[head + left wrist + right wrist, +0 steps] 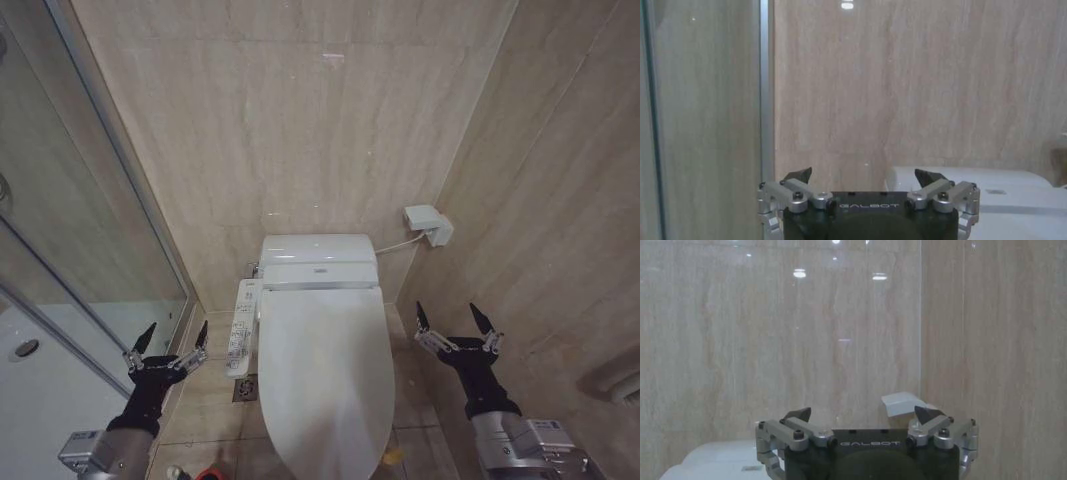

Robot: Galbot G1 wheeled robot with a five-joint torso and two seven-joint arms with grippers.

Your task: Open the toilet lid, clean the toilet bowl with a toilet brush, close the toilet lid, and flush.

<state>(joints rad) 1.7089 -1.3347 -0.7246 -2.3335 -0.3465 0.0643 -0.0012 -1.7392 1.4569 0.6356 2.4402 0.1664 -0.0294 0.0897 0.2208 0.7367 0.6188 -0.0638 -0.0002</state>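
Head view shows the toilet lid (322, 375), smooth white and oval, lying closed on the toilet against the back wall. Left gripper (168, 337) and right gripper (456, 318) hover either side, fingers spread, empty.

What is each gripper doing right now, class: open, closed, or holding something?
Left gripper: open, holding nothing, left of the closed toilet lid.
Right gripper: open, holding nothing, right of the lid.
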